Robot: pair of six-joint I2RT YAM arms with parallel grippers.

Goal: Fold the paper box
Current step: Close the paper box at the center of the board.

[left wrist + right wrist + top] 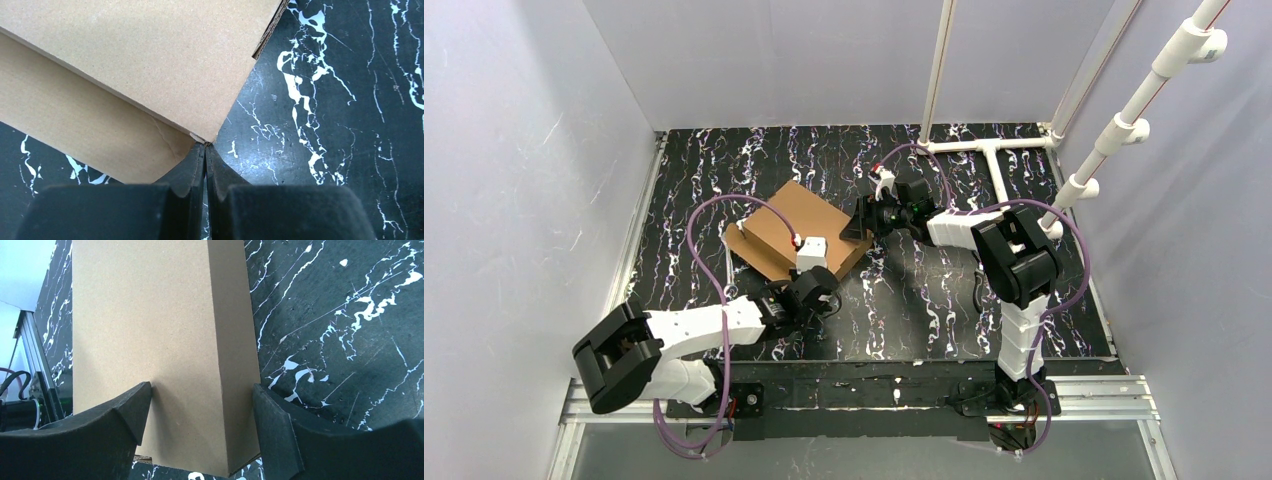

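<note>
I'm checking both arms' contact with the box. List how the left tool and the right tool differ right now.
The left tool is shut, its tips meeting at a corner of the paper box; the right tool stands wide, straddling the box's end. The left tool works at the box's near side, the right tool at its right side. Both are black, two-fingered and at the box.

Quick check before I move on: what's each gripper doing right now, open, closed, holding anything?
Left gripper: jaws shut, tips at a corner of the paper box, nothing between them.
Right gripper: jaws wide, straddling the box's end; whether they actually grip it cannot be told.
</note>
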